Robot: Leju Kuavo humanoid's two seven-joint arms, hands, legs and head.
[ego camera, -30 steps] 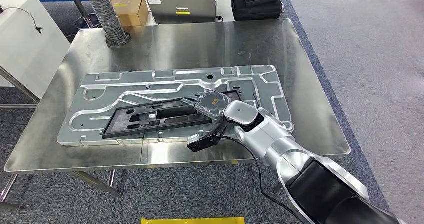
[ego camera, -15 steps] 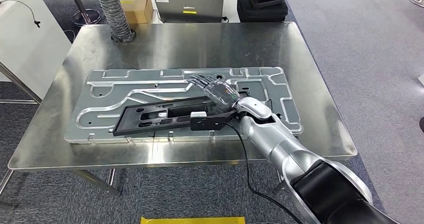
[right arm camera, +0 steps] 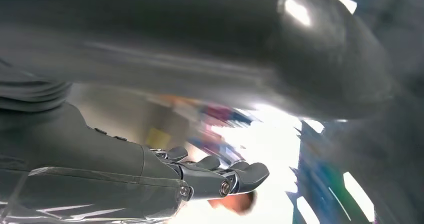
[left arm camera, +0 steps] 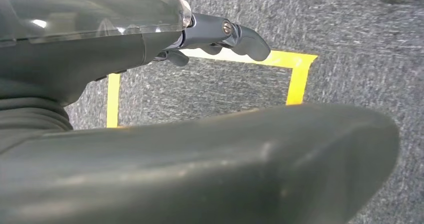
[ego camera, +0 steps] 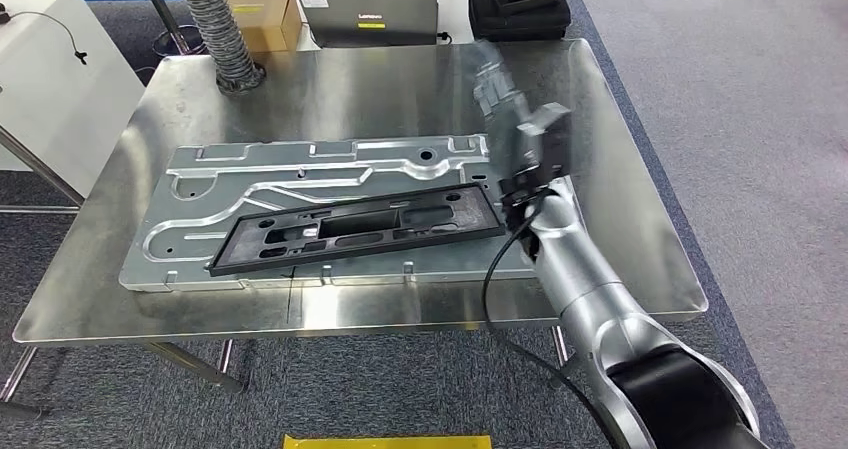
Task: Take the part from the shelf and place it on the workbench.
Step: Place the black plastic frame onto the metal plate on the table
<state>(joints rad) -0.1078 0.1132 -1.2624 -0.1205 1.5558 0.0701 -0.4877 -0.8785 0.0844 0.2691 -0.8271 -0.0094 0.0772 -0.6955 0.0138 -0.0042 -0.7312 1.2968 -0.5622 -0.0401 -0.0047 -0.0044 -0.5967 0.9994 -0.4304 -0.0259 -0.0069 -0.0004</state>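
Head view puts your right hand [ego camera: 497, 94] lifted clear of the workbench [ego camera: 400, 89], blurred with motion, and the black part [ego camera: 355, 227] lying flat well below and to the near side of its fingers, resting on the large silver panel [ego camera: 300, 174]. The right wrist view shows those fingers [right arm camera: 220, 176] stretched out side by side with nothing between them and the thumb, so the hand is empty. Your left hand [left arm camera: 220, 34] hangs over grey carpet and yellow floor tape [left arm camera: 295, 72]; its fingers curl loosely, and the hand is open.

As far as these frames go, the placing looks done, so the risks lie in the retreat. The black cable [ego camera: 495, 269] looping under the right forearm hangs close to the part's nearer end; a low sweep back could snag it and drag the part across the panel. The part sits on smooth metal and would probably slide easily. Bring the arm away high.
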